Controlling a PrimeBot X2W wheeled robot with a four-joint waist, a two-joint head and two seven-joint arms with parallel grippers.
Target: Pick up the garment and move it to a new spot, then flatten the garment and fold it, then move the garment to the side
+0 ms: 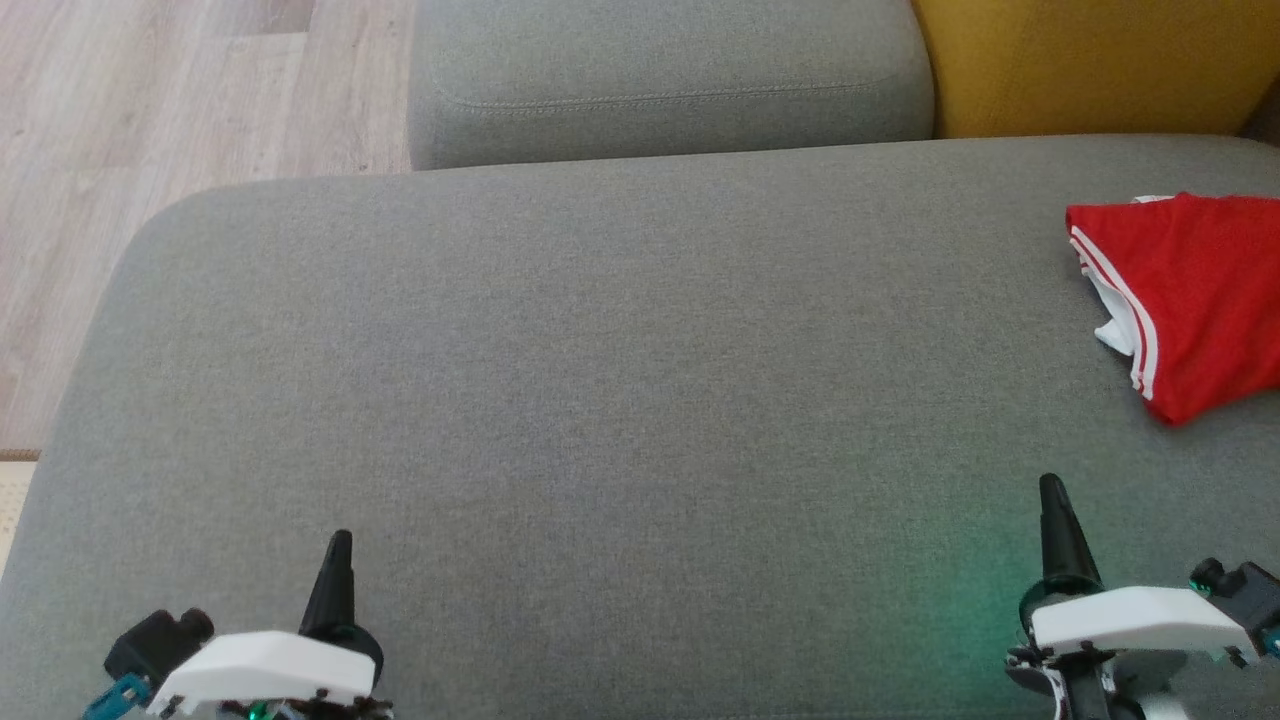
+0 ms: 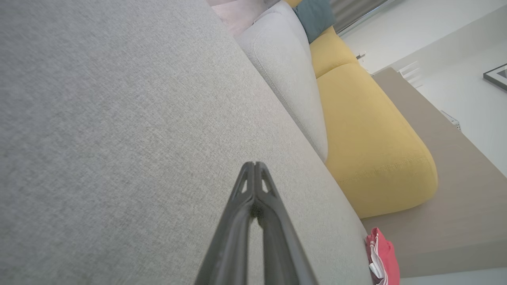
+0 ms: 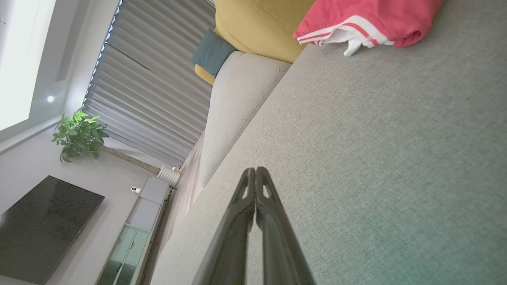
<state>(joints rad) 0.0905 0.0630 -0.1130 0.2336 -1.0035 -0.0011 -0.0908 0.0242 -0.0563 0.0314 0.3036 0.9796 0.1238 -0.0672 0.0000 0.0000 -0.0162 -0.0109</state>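
1. Nearest the lens, at 7 and 5 o'clock of head view: left pincer (image 1: pixel 340 545) and right pincer (image 1: pixel 1052 490), both shut tip to tip, gripping nothing, well apart from the cloth.
2. Largest: grey sofa seat (image 1: pixel 600 400), bare across its middle, with nothing spread out for flattening.
3. Next in size: grey back cushion (image 1: pixel 660 80) at 12 o'clock and yellow cushion (image 1: pixel 1090 60) at 1 o'clock.
4. Smaller: red garment (image 1: pixel 1190 290) with white stripes, at 3 o'clock on the seat's right end, cut by the frame edge. Looks gathered into a compact, layered stack. Judged folded and set aside, so probably at or near the finish, with nothing obvious left. Neatness of the fold: cannot tell.
5. Between views: right wrist view catches the garment side-on at 1 o'clock, striped layers stacked, plus a television (image 3: pixel 43 229) and plant (image 3: pixel 79 134) beyond. Left wrist view gives a sliver of red at 5 o'clock and a framed picture (image 2: pixel 497 75) at 3 o'clock.
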